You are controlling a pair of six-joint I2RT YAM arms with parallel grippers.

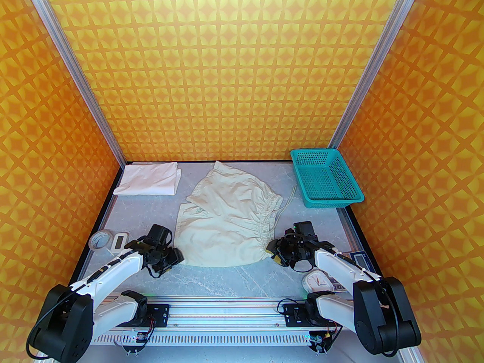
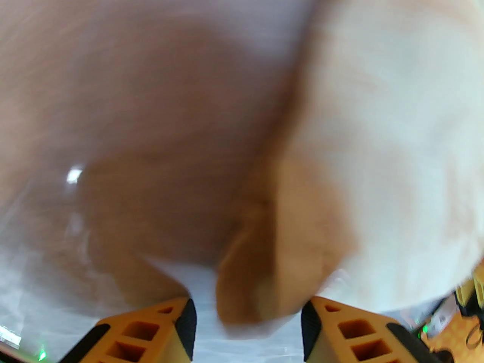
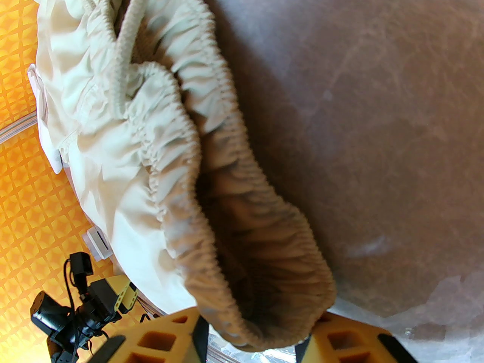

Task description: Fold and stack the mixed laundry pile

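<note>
Top external shows two garments: one pair of shorts spread mid-table, one folded T-shirt far left; one basket far right. Left gripper straddles the shorts' edge, jaws apart; right gripper brackets the waistband, grip unclear

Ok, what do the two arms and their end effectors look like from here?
The left arm and right arm have white shells, bulky black joints and thin black cables near the bases. The left end effector and right end effector are black blocks carrying orange-yellow fingers with square cut-outs and black pads.
</note>
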